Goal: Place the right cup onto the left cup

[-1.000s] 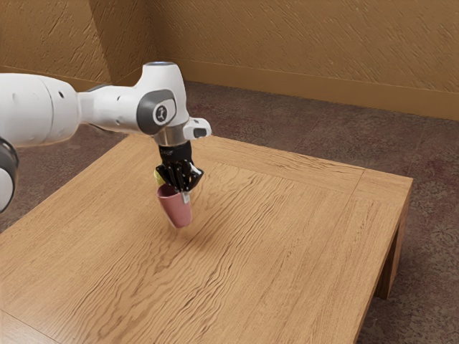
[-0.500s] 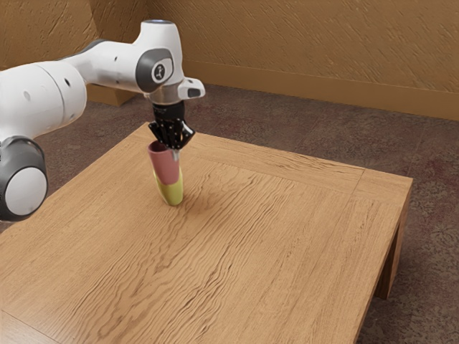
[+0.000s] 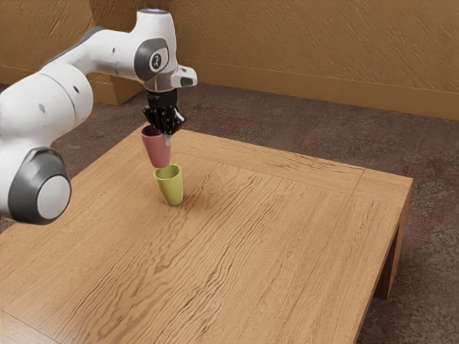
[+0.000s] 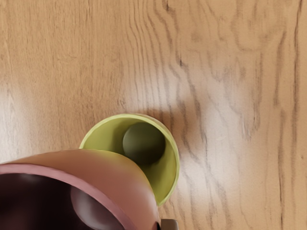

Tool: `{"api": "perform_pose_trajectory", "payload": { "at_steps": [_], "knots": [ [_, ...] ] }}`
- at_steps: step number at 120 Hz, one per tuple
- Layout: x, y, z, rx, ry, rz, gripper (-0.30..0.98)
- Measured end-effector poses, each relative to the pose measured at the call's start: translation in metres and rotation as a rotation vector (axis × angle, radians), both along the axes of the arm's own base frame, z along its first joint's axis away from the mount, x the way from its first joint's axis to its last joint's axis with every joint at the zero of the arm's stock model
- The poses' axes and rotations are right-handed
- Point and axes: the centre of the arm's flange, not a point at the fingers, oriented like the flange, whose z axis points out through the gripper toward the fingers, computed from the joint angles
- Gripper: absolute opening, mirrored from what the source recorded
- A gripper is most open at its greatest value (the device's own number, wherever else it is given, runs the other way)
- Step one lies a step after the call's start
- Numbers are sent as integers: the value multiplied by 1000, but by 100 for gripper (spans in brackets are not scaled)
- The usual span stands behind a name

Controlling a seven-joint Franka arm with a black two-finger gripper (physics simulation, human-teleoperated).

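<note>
Raised since last frame: pink cup [image 3: 156, 149], wall pinched by gripper [image 3: 166, 135]; base hangs above yellow cup [image 3: 171, 189], slightly toward exterior view's left.

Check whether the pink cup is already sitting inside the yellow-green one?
No, the pink cup hangs above the yellow-green cup, whose inside shows bare.

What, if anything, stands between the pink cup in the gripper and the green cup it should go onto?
Nothing visible: no other thing stands between the raised pink cup and the upright green cup, whose visible inside looks empty.
</note>
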Motion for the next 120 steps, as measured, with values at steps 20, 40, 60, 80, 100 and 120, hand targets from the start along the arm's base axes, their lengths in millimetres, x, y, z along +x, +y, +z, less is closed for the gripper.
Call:
{"api": "perform_pose_trajectory", "payload": {
  "at_steps": [20, 40, 60, 80, 100, 120],
  "knots": [
    [5, 3, -13, -1, 12, -24, -10],
    [8, 0, -26, -7, 23, -50, -10],
    [11, -2, -35, -9, 25, -69, -10],
    [13, -2, -42, -12, 29, -82, -10],
    [13, -5, -44, -20, 30, -93, 2],
    [13, -8, -45, -29, 34, -100, 19]
  ]
}}
